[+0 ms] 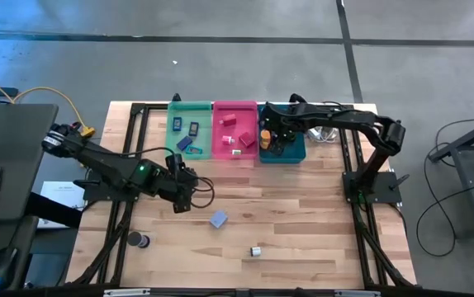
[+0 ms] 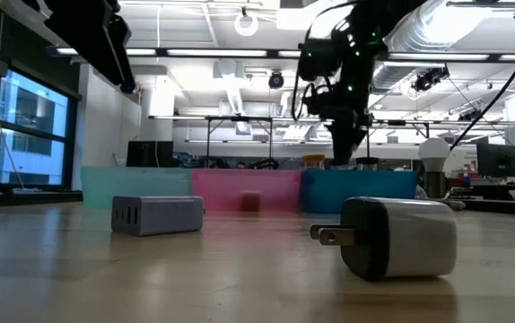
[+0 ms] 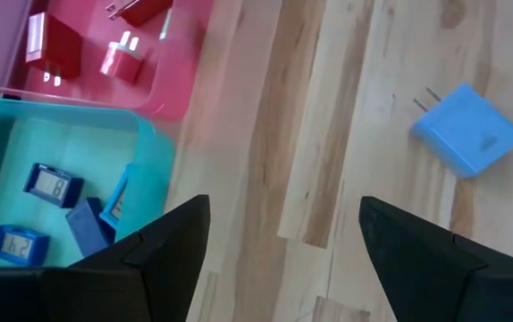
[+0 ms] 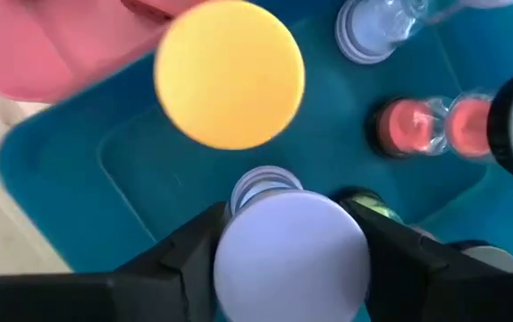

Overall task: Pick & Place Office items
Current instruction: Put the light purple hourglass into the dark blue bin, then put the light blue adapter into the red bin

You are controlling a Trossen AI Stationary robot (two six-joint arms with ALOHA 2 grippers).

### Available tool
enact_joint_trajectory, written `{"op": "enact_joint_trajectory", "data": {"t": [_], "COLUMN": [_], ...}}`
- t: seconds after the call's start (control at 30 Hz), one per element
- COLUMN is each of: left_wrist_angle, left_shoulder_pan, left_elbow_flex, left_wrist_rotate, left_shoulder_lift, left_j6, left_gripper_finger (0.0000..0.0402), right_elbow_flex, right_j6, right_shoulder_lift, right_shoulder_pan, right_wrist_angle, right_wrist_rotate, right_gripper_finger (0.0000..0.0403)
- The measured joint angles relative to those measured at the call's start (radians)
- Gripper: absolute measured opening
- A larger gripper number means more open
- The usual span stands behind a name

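Right gripper (image 4: pixel 290 246) over the teal bin (image 1: pixel 293 153), fingers either side of a white-capped bottle (image 4: pixel 290 259); whether they press it, cannot tell. Yellow-capped bottle (image 4: pixel 230 73) just beyond, inside same bin. Left gripper (image 3: pixel 283 228) open above bare table (image 1: pixel 303 223), near green bin (image 1: pixel 189 130). Blue charger (image 1: pixel 218 219) on the wood close by; white charger (image 1: pixel 255 251) and dark roll (image 1: pixel 139 240) farther toward the front edge

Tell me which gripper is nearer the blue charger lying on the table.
Left. The left gripper hovers just beside the blue charger, jaws open and empty. The right gripper is far off, over the teal bin.
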Motion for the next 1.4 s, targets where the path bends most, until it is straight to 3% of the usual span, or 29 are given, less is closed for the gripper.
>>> {"op": "enact_joint_trajectory", "data": {"t": [0.27, 0.63, 0.93, 1.4], "left_wrist_angle": [0.0, 0.0, 0.0, 0.012], "left_shoulder_pan": [0.045, 0.066, 0.066, 0.066], "left_elbow_flex": [0.0, 0.0, 0.0, 0.0], "left_wrist_rotate": [0.0, 0.0, 0.0, 0.081], "left_shoulder_lift": [0.0, 0.0, 0.0, 0.0], "left_j6": [0.0, 0.0, 0.0, -0.009], "left_gripper_finger": [0.0281, 0.0281, 0.0281, 0.0281], "right_elbow_flex": [-0.045, -0.045, -0.045, -0.045], "right_j6": [-0.02, -0.065, -0.087, -0.015], "right_shoulder_lift": [0.0, 0.0, -0.014, -0.282], "right_shoulder_pan": [-0.026, -0.025, -0.03, 0.021], "right_wrist_angle": [0.065, 0.075, 0.104, 0.107], "right_wrist_rotate": [-0.046, -0.055, -0.011, -0.026], "right_gripper_finger": [0.0188, 0.0282, 0.0302, 0.0299]}}
